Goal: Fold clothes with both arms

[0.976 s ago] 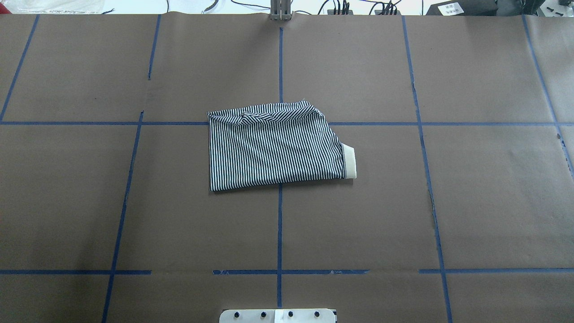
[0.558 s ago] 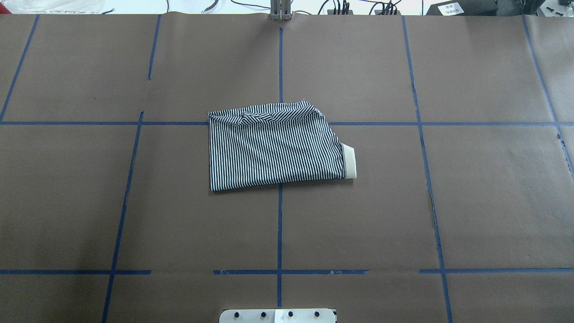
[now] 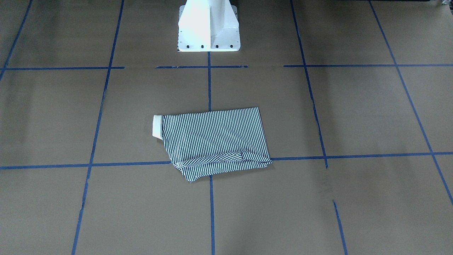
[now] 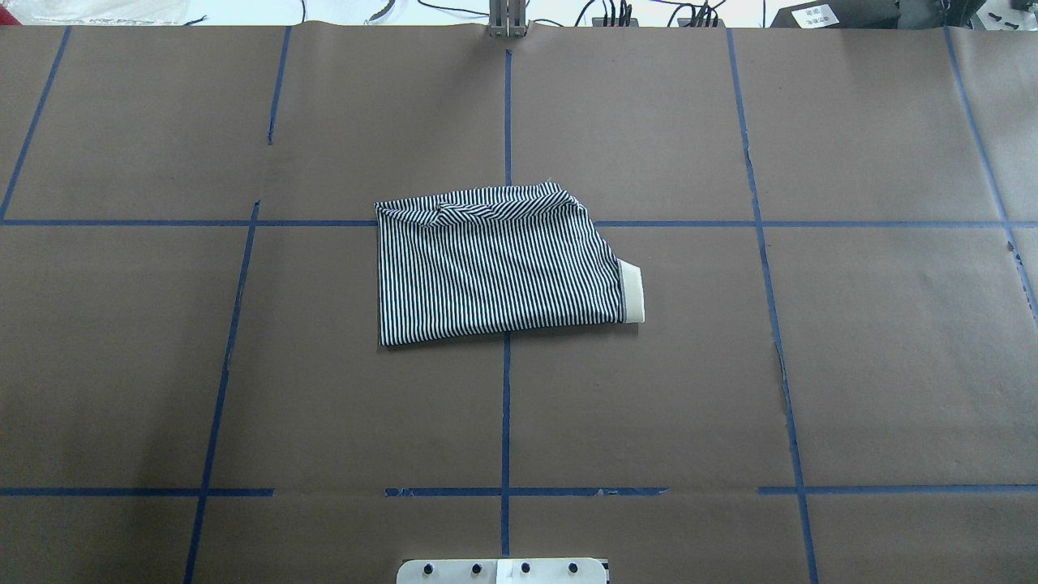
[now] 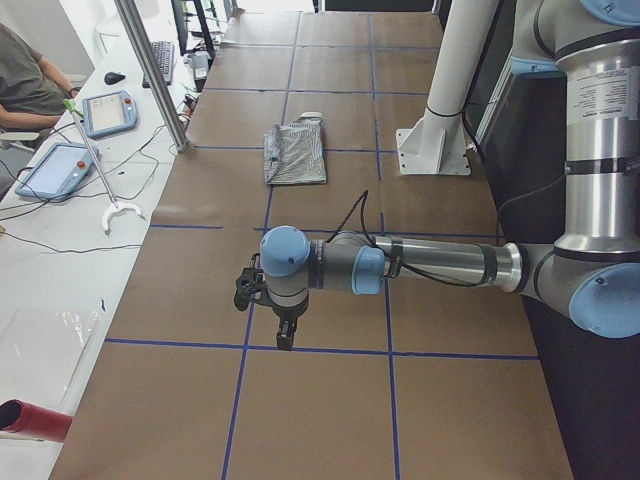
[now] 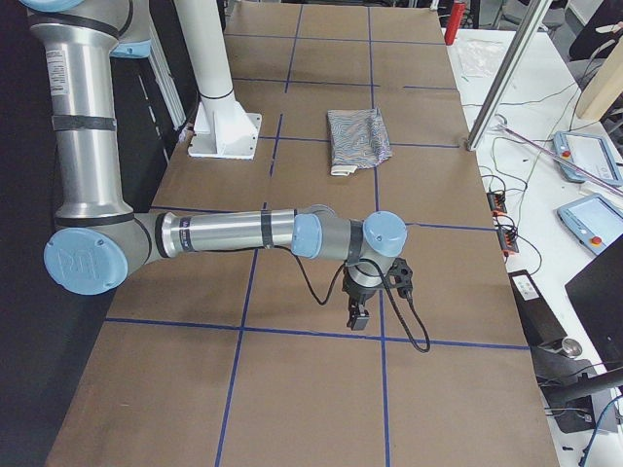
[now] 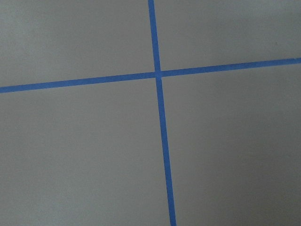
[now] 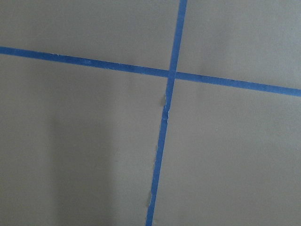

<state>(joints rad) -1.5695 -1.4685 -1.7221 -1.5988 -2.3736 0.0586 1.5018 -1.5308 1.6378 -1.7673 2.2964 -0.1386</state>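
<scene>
The striped polo shirt (image 4: 495, 268) lies folded into a compact rectangle at the table's centre, its cream collar (image 4: 632, 294) poking out on the right. From the front view the shirt (image 3: 212, 140) has a rolled fold along its near edge. Both arms are far from it. The left gripper (image 5: 285, 335) hangs over bare paper at the table's left end; the right gripper (image 6: 357, 319) hangs likewise at the right end. Whether either is open or shut, I cannot tell. The wrist views show only brown paper and blue tape crosses.
Brown paper with a blue tape grid (image 4: 507, 405) covers the table. The white pedestal base (image 3: 208, 26) stands at the robot's edge. A side bench holds tablets (image 5: 110, 110) and cables, with a person seated there (image 5: 25, 80).
</scene>
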